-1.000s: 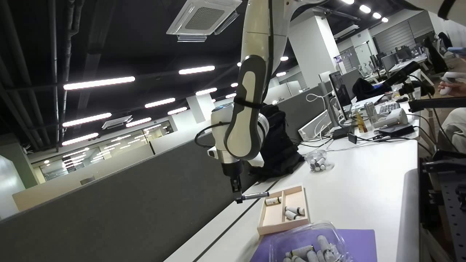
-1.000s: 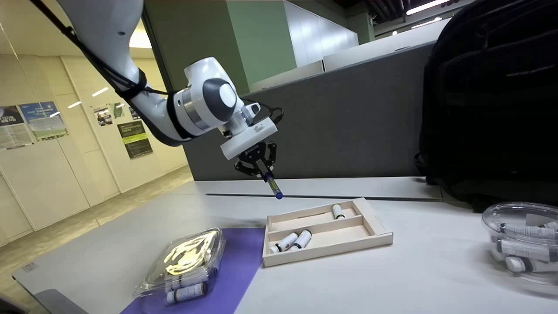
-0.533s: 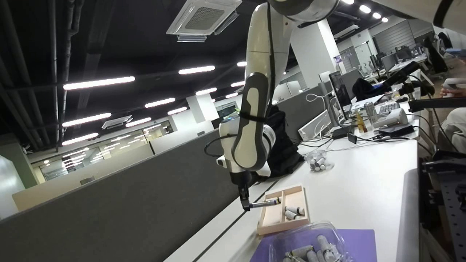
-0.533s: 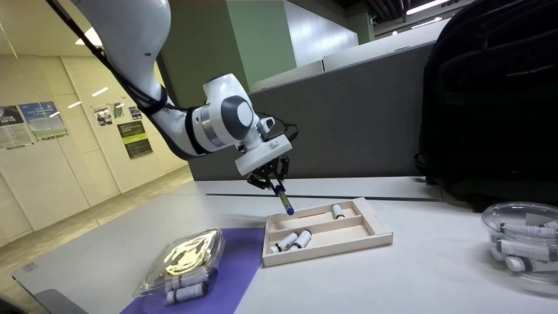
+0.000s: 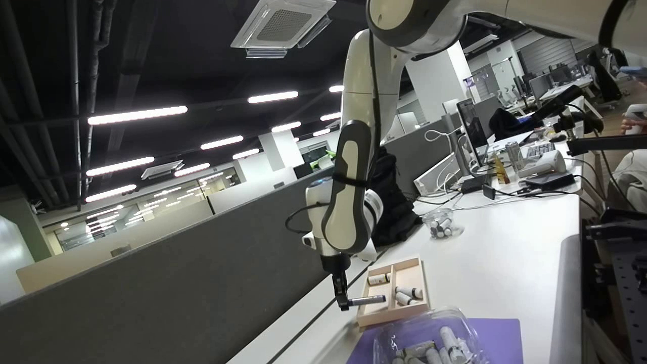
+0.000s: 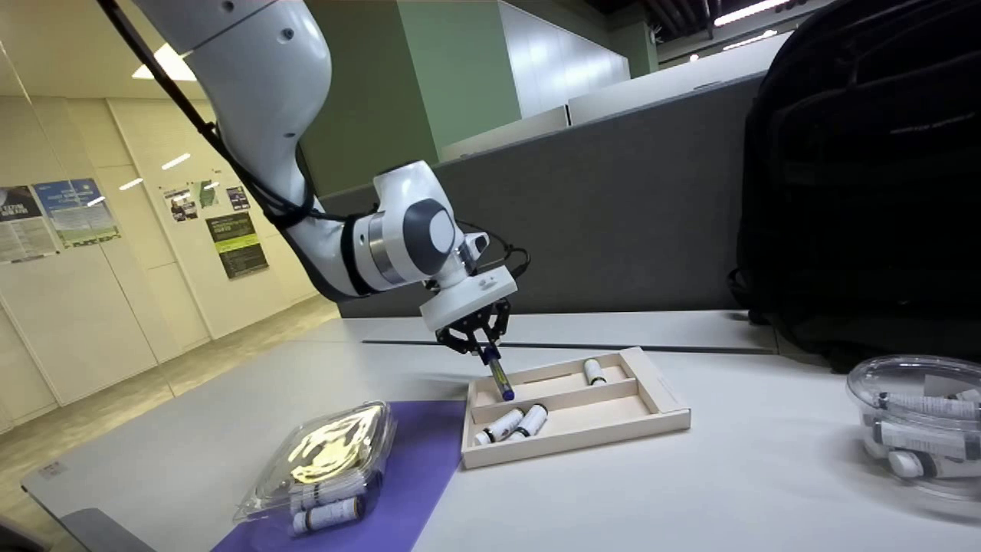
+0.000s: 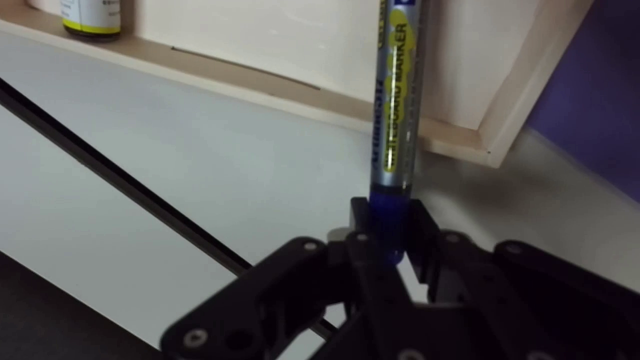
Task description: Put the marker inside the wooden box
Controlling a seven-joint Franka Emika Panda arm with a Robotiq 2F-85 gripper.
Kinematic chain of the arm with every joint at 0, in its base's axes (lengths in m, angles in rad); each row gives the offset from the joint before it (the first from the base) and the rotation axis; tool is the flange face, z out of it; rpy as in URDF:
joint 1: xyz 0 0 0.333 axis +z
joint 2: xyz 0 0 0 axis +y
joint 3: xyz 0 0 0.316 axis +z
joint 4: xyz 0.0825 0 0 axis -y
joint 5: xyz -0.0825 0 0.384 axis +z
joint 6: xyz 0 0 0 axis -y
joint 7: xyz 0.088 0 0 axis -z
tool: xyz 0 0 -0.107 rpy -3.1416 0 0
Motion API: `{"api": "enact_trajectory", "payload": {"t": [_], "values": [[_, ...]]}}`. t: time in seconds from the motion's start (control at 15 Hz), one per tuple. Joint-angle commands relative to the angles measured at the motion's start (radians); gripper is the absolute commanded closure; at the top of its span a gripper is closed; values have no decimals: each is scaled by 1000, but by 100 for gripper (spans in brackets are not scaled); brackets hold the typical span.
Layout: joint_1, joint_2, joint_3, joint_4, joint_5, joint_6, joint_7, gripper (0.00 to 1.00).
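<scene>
The marker (image 7: pixel 395 115) is silver with a yellow label and blue ends; it also shows in both exterior views (image 5: pixel 368 300) (image 6: pixel 500 377). My gripper (image 7: pixel 390 220) is shut on its blue end, beside the box on the divider-panel side (image 6: pixel 490 354). The marker sticks out tilted over the near-empty end of the wooden box's (image 6: pixel 582 443) back compartment. Its far end is out of the wrist view. The box, light tan with a divider, also shows in the wrist view (image 7: pixel 250 97). A small bottle (image 6: pixel 594 372) lies in the back compartment, two bottles (image 6: pixel 529 422) in the front one.
A clear lidded container (image 6: pixel 322 460) with bottles stands on the purple mat (image 6: pixel 429 452) next to the box. A round clear tub (image 6: pixel 920 429) of bottles and a black backpack (image 6: pixel 858 192) stand farther along the table. A grey divider panel (image 6: pixel 613 215) runs behind.
My gripper has come down and moved toward the box with the marker in it. The marker's free end is now lower, over the box's back compartment. The box and bottles have not moved.
</scene>
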Motion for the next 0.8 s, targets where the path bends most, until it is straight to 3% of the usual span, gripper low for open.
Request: {"api": "enact_trajectory", "payload": {"t": [0.0, 0.2, 0.27, 0.4, 0.73], "values": [[-26, 13, 31, 11, 12, -12, -23, 95], [-34, 8, 42, -3, 11, -9, -38, 95], [-39, 2, 48, -11, 11, -7, -45, 55], [-45, -7, 57, -25, 9, -4, -57, 48], [-30, -49, 67, -75, 0, 8, -60, 13]]}}
